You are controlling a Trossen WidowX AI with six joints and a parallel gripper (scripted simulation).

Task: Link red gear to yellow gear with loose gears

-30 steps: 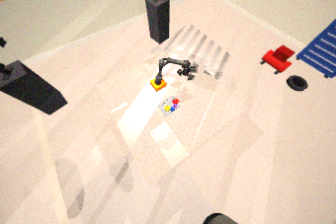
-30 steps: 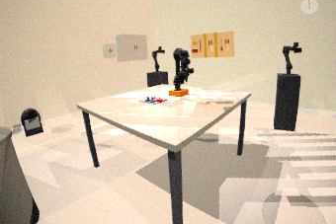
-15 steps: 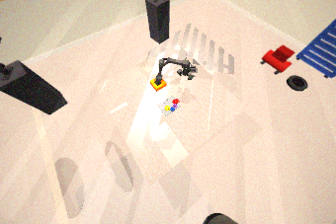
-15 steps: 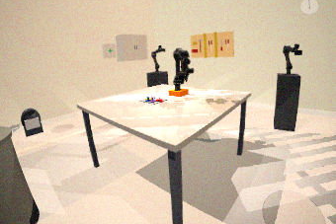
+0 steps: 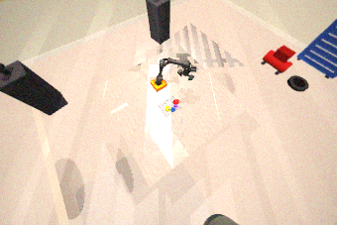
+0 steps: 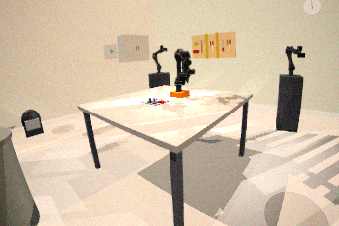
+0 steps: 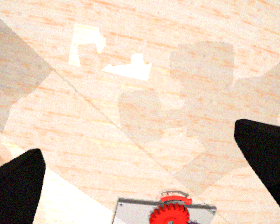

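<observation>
Checking progress: looks late. In the top view, the small grey board (image 5: 163,105) (image 7: 131,209) sits on the table (image 5: 200,116) (image 6: 169,124) (image 7: 75,125). The red gear (image 5: 176,101) (image 6: 161,102) (image 7: 167,215) is at its far right, the yellow gear (image 5: 168,109) toward the left. A purple gear (image 5: 175,106) and a blue gear (image 5: 172,109) show between them, in what looks like a row. So the linking gears are probably placed. No loose gear can be made out beside the board, but at this size one could be missed.

Gripper (image 5: 189,71) (image 6: 191,72) (image 7: 141,143) is wide open, nothing between the fingers, and up off to the side of the board. Retreat seems done or nearly so. Likely left: only the red gear's turn, if the chain is good. Risk: a gear not fully down or teeth not meshing; can't tell either from here.

View differences: wrist gives the red gear's teeth and the red arrow (image 7: 176,199) beside it, both too small elsewhere, but cuts off the rest of the board. Top alone separates all four colors. Exterior shows the gears as a low cluster, no seating detail, plus the table legs and the arm on its orange base (image 6: 185,94) (image 5: 164,86).
</observation>
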